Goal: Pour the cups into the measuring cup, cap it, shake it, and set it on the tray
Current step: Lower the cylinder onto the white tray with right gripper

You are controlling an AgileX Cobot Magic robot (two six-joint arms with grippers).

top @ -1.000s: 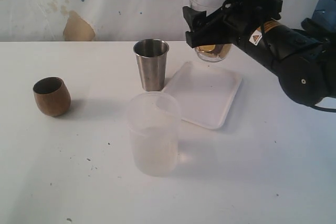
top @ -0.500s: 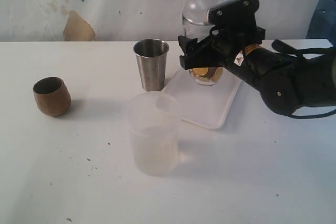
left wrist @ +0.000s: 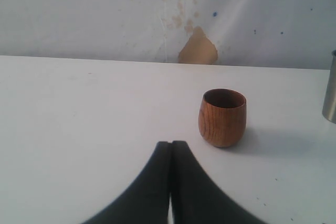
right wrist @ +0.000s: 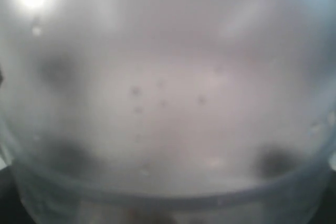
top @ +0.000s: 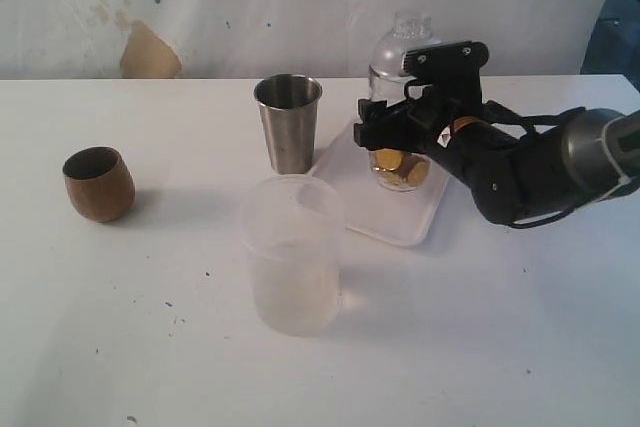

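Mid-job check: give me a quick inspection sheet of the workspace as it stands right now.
Surface: white table, a few dark specks.
Job's things: measuring cup, capped, yellow-brown contents, upright over the tray; wooden cup and steel tumbler upright on the table.
Clutter: frosted plastic cup, nearer the camera than the tumbler.
Tools: right tool shut on the measuring cup; left tool shut, empty, facing the wooden cup.
Cables: black leads along the right arm.
Surroundings: stained white wall.
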